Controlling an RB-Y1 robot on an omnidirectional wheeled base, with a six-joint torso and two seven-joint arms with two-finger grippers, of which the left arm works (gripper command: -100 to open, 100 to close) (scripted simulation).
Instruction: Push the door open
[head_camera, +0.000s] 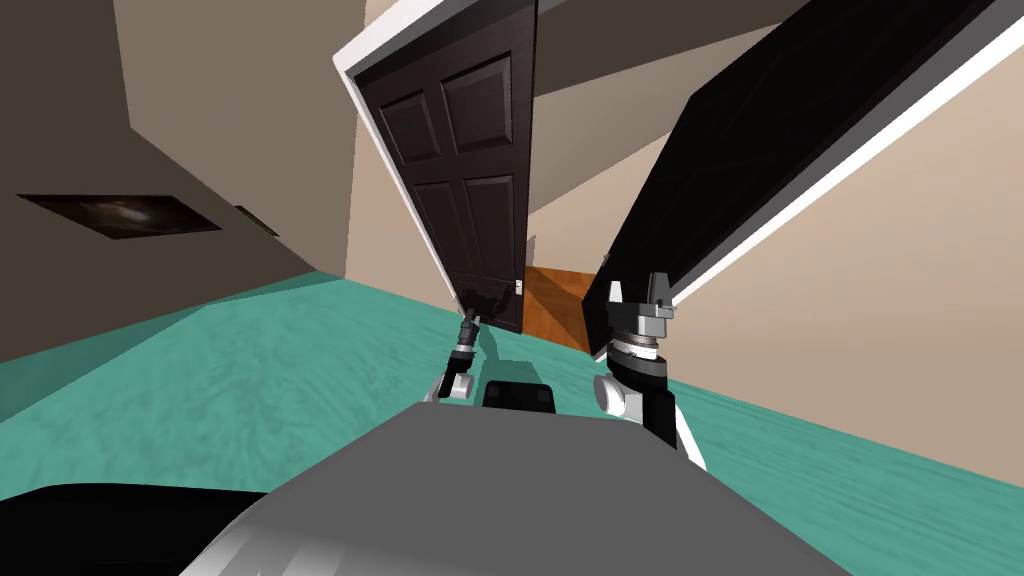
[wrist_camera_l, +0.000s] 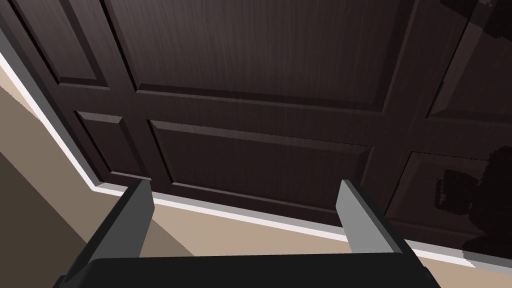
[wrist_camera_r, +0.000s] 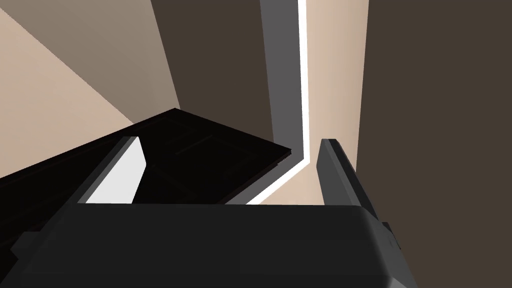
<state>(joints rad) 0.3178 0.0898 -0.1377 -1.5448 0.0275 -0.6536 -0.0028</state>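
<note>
The dark panelled door (head_camera: 470, 180) stands ahead across the teal floor (head_camera: 250, 380), slightly ajar as I read it: a strip of orange wooden floor (head_camera: 555, 300) shows in the gap beside its far edge, between it and a second dark door (head_camera: 760, 140) on the right. The left gripper (head_camera: 470, 300) is still well short of the lower part of the panelled door, and from its own camera the left gripper (wrist_camera_l: 245, 187) faces the raised panels squarely, its 2 fingers (wrist_camera_l: 137, 215) spread wide and grasping nothing. The tips do not touch the wood yet. The white trim (wrist_camera_l: 225, 209) runs along the door's edge beyond them. The right gripper (head_camera: 637, 290) hangs raised near the second dark door, its fingers (wrist_camera_r: 127, 172) likewise parted and empty. The step in hand looks like the approach before the push, with most of the swing left to make. To do it well, I would press on a flat rail or stile, not into a recessed panel, where a blade-like tip could catch on the moulding. The contact point is better shifted toward the edge beside the gap, which seems to be the free one, since a push near the trim side gives little leverage. The push should follow the door's arc, with the base advancing so the arm does not overreach, and the right arm held clear of the second dark door
</note>
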